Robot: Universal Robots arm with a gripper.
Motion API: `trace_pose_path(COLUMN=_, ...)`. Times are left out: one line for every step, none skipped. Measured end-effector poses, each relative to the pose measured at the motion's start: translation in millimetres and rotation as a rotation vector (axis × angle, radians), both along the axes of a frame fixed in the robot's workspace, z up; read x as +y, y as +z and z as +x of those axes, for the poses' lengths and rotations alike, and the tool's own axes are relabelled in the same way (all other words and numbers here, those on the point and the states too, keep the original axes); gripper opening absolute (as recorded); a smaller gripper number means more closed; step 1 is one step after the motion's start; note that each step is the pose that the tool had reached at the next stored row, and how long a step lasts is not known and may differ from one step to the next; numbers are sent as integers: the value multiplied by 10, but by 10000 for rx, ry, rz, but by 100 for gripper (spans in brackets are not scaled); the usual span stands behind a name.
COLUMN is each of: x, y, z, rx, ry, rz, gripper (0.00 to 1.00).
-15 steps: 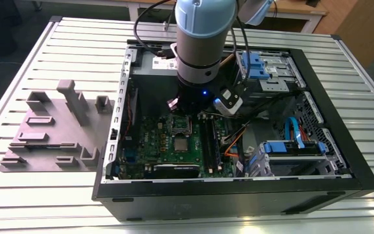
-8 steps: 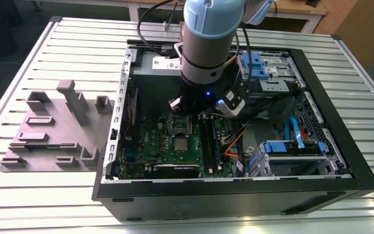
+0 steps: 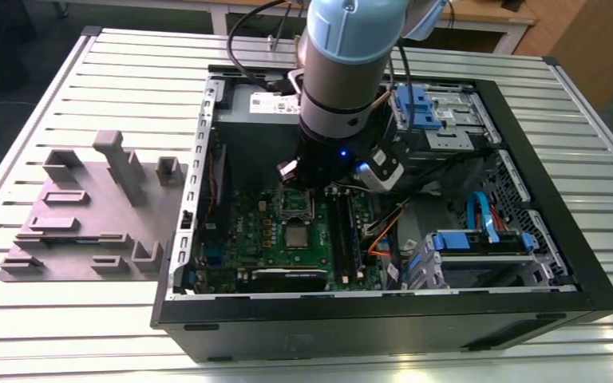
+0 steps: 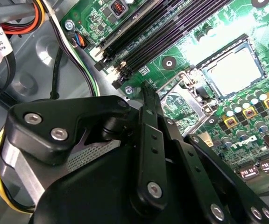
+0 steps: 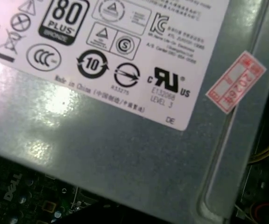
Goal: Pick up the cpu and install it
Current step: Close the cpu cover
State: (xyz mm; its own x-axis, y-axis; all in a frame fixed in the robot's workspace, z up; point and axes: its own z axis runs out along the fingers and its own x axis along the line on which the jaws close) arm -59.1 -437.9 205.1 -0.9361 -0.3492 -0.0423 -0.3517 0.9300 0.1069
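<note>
The cpu (image 3: pixel 298 235) is a small silvery-white square lying flat in its seat on the green motherboard (image 3: pixel 253 231) inside the open computer case. In the second wrist view the cpu (image 4: pixel 230 70) shines brightly inside a dark surround. Beside it the metal socket frame (image 4: pixel 186 98) stands flipped open; in the exterior view this socket frame (image 3: pixel 298 204) lies just behind the cpu. My gripper (image 3: pixel 304 182) hangs over that frame, a short way from the cpu and not touching it. The gripper (image 4: pixel 147 93) has its black links across the near part of the second wrist view.
The grey power-supply box (image 5: pixel 125 154) with a white label sits at the case's back (image 3: pixel 259 108). Long black memory slots (image 4: pixel 167 28) run beside the socket. Blue drive cages (image 3: pixel 477 243) and cables (image 3: pixel 383 235) fill the exterior view's right. A grey fixture block (image 3: pixel 83 215) lies outside the case.
</note>
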Motion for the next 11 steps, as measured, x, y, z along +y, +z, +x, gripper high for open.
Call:
trace_pose_path(x=0, y=1, z=5, rx=10, ry=-1, rz=-1, gripper=10)
trace_pose_path(x=0, y=4, z=9, rx=23, ry=-2, rz=-4, gripper=10)
trace_pose_path(x=0, y=7, z=13, rx=37, ry=-2, rz=-3, gripper=10)
trace_pose_path(x=0, y=11, z=16, rx=50, ry=-2, rz=-1, gripper=10)
trace_pose_path(x=0, y=16, z=18, rx=66, ry=-3, rz=-2, gripper=10)
trace_pose_path(x=0, y=20, z=21, rx=81, ry=-3, rz=-1, gripper=10)
trace_pose_path(x=0, y=24, z=24, rx=96, ry=-3, rz=-3, gripper=10)
trace_pose_path(x=0, y=27, z=27, rx=112, ry=-3, rz=-2, gripper=10)
trace_pose_path(x=0, y=30, z=31, rx=131, ry=-2, rz=-2, gripper=10)
trace_pose_path(x=0, y=32, z=34, rx=145, ry=-3, rz=0, gripper=10)
trace_pose_path(x=-1, y=32, z=36, rx=148, ry=-3, rz=-1, gripper=10)
